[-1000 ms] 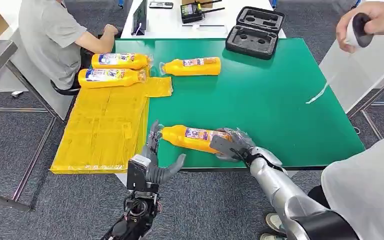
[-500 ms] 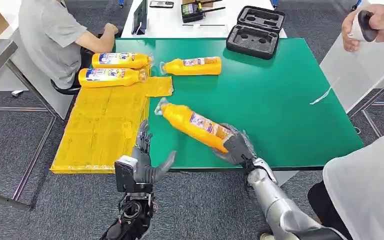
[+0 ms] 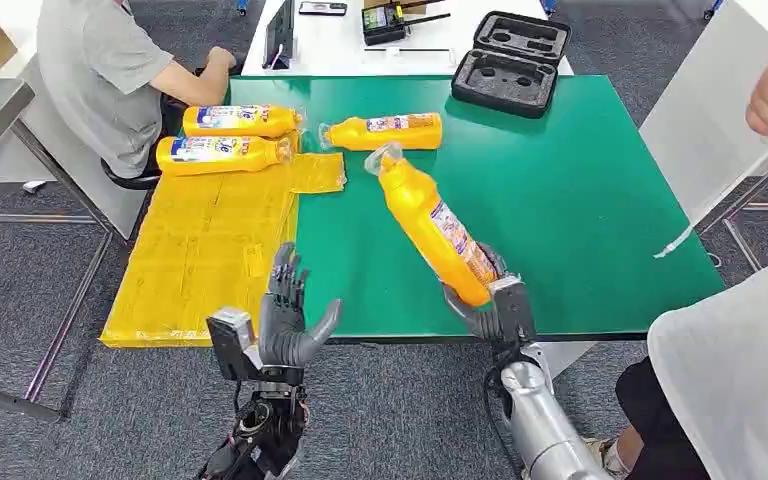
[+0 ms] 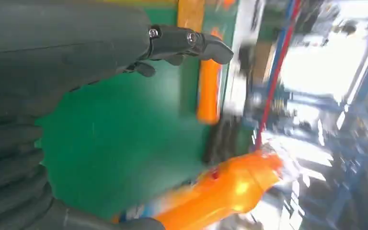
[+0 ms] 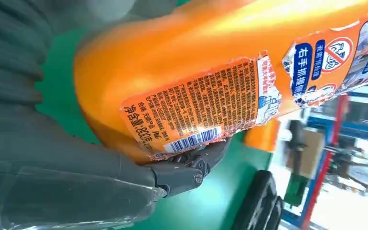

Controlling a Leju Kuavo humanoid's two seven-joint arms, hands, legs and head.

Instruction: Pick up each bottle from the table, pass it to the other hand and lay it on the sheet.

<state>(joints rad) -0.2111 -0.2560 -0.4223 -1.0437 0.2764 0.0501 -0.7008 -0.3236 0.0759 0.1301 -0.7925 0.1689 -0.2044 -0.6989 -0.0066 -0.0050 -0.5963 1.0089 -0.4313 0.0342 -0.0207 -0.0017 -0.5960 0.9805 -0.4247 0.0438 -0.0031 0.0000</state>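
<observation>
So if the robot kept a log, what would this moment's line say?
right hand: grips orange plastic bottle by base, raised | left hand: open, empty | yellow sheet: two bottles

The held bottle [image 5: 211, 62] has a label [image 5: 196, 105] reading "净含量:805" above a barcode; the fine print is too small to read

An orange bottle [image 3: 430, 225] with a blue, white and red printed label stands out at the frame's centre above the green table [image 3: 580, 200]. A yellow sheet [image 3: 210, 250] covers the left part. At upper left lie three more orange bottles [image 3: 240, 121] with blue-and-white labels. A black case [image 3: 510, 65] sits at the top.
</observation>
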